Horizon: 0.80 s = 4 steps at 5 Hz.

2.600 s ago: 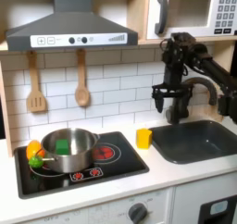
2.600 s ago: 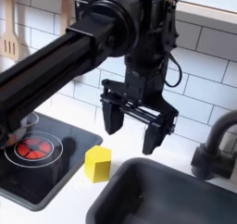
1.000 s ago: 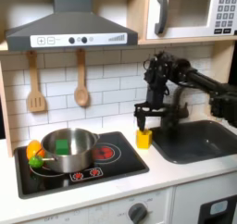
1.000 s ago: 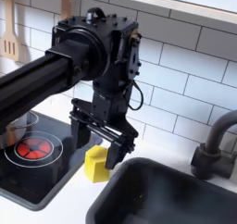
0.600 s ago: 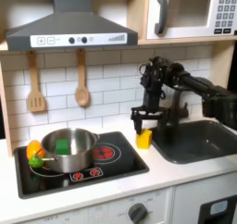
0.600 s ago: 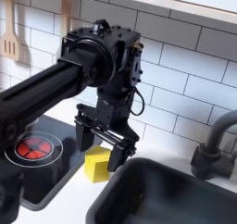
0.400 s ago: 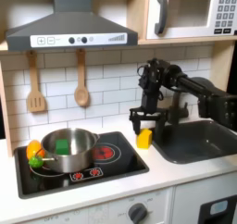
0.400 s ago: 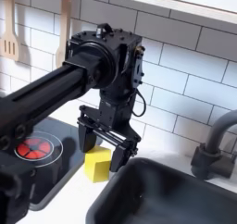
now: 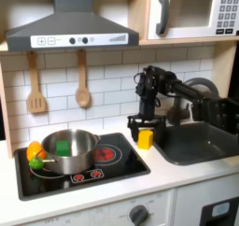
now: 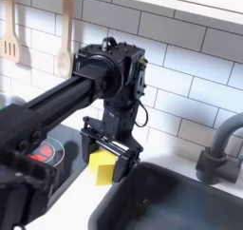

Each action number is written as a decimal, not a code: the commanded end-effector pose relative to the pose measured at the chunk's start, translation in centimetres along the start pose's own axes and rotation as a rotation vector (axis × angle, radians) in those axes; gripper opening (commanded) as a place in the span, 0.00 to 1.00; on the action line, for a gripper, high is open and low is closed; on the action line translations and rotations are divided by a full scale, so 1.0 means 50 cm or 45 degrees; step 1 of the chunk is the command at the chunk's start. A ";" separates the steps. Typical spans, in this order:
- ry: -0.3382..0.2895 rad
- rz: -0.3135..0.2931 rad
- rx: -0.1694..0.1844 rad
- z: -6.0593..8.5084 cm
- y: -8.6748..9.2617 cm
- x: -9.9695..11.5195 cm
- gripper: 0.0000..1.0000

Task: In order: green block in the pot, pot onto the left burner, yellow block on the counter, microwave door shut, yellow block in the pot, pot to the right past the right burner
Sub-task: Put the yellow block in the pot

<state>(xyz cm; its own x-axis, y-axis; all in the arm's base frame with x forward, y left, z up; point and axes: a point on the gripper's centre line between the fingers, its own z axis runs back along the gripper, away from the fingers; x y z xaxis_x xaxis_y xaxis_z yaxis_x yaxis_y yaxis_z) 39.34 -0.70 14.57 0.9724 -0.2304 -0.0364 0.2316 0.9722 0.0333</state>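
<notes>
The yellow block (image 9: 145, 139) (image 10: 102, 167) stands on the counter (image 9: 187, 176) between the stove and the sink (image 9: 207, 153). My gripper (image 9: 145, 134) (image 10: 103, 164) is lowered over it and open, with one finger (image 10: 86, 156) on each side of the block. Over the left burner sits the steel pot (image 9: 71, 151), and the green block (image 9: 63, 148) lies inside it. The microwave door (image 9: 189, 13) at the top right looks shut.
A rounded yellow-green-orange toy (image 9: 35, 156) lies against the pot's left side. The right burner (image 9: 105, 154) is bare. The dark faucet (image 10: 223, 146) rises behind the sink basin (image 10: 180, 201). Wooden utensils (image 9: 82, 90) hang on the tiled wall.
My gripper has swung from above the sink to the first exterior view's left and come down around the yellow block. Block and pot have not moved.
</notes>
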 end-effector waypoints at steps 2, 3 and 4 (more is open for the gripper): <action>0.016 0.014 -0.015 -0.020 0.009 -0.008 0.00; -0.004 0.022 -0.015 -0.011 0.015 -0.009 0.00; -0.028 0.022 -0.021 0.003 0.012 -0.014 0.00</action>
<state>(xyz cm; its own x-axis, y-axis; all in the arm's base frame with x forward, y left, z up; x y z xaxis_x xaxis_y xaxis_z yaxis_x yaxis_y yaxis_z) 38.76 -0.10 13.84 0.9750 -0.2187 -0.0401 0.2193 0.9756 0.0118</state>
